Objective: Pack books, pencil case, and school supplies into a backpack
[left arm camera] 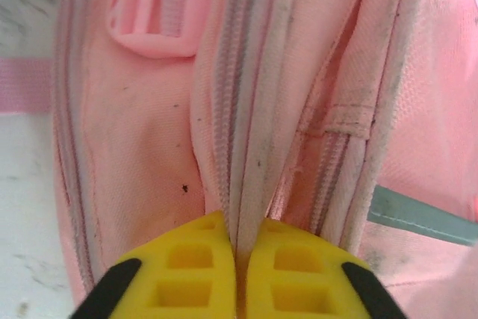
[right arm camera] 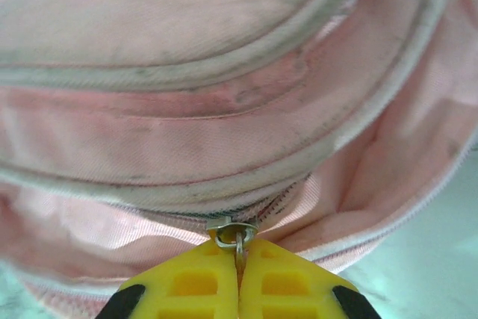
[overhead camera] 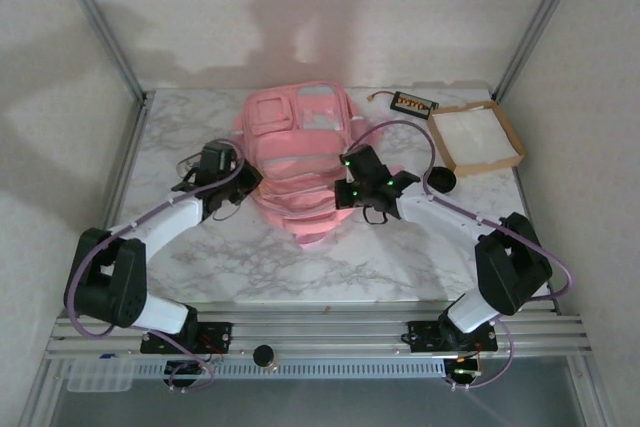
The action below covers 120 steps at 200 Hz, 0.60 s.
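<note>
The pink backpack (overhead camera: 300,152) lies in the middle of the table. My left gripper (overhead camera: 242,183) is at its left side; in the left wrist view it (left arm camera: 239,255) is shut on a pale piped seam (left arm camera: 250,147) beside the zip. My right gripper (overhead camera: 352,190) is at the backpack's right side; in the right wrist view it (right arm camera: 239,255) is shut on the metal zipper pull (right arm camera: 233,231) of the backpack (right arm camera: 224,132). One small dark block with a wire lies at the back right. The pencil case and school supplies are out of view.
A brown tray with a white inside (overhead camera: 478,137) sits at the back right, near the table's edge. A small black round object (overhead camera: 442,180) lies just in front of it, close to my right arm. Bare marble table (overhead camera: 300,267) stretches in front of the backpack.
</note>
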Each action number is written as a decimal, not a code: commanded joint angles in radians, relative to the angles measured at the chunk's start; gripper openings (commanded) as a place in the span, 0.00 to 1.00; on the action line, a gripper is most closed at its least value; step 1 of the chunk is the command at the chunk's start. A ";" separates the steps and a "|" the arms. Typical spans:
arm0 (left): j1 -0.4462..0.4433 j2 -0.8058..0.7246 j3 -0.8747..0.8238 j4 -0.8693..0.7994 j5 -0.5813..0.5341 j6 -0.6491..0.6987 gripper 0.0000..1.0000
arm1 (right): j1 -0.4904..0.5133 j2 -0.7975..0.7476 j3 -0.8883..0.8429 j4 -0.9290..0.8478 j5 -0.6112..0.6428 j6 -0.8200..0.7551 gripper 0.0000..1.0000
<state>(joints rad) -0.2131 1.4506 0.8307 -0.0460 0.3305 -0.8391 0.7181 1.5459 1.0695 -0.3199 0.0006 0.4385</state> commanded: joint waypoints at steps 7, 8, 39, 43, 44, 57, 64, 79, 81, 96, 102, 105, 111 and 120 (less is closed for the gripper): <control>0.086 -0.038 0.025 0.019 -0.101 0.070 0.54 | 0.017 -0.009 0.004 0.030 -0.002 0.096 0.00; 0.086 -0.043 0.020 0.024 -0.095 0.070 0.56 | 0.017 -0.008 0.004 0.032 -0.001 0.097 0.00; 0.063 -0.227 -0.122 0.062 -0.019 -0.004 0.70 | 0.027 0.023 0.012 0.042 -0.001 0.093 0.00; 0.054 -0.247 -0.135 0.054 -0.024 -0.024 0.70 | 0.031 0.023 0.012 0.045 -0.001 0.091 0.00; 0.051 -0.252 -0.140 0.052 -0.024 -0.030 0.70 | 0.033 0.024 0.011 0.045 -0.001 0.090 0.00; 0.004 -0.307 -0.184 0.038 -0.034 -0.121 0.69 | 0.048 0.030 0.016 0.041 0.008 0.088 0.00; -0.027 -0.334 -0.204 0.048 -0.042 -0.180 0.69 | 0.052 0.034 0.023 0.035 0.011 0.089 0.00; -0.122 -0.387 -0.242 0.095 -0.103 -0.307 0.68 | 0.057 0.036 0.019 0.038 0.015 0.092 0.00; -0.137 -0.392 -0.248 0.107 -0.108 -0.322 0.68 | 0.057 0.036 0.017 0.040 0.015 0.092 0.00; -0.230 -0.386 -0.268 0.161 -0.148 -0.441 0.66 | 0.058 0.036 0.004 0.057 0.009 0.086 0.00; -0.264 -0.371 -0.269 0.176 -0.162 -0.482 0.65 | 0.057 0.040 0.002 0.060 0.009 0.087 0.00; -0.280 -0.360 -0.269 0.184 -0.166 -0.500 0.64 | 0.058 0.043 0.002 0.059 0.010 0.086 0.00; -0.309 -0.340 -0.264 0.185 -0.179 -0.543 0.63 | 0.058 0.047 0.005 0.058 0.010 0.088 0.00; -0.356 -0.312 -0.266 0.200 -0.203 -0.603 0.63 | 0.057 0.051 0.006 0.060 0.004 0.088 0.00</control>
<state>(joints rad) -0.4793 1.0893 0.5739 0.0769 0.2207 -1.2106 0.7639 1.5837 1.0695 -0.2878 0.0059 0.5140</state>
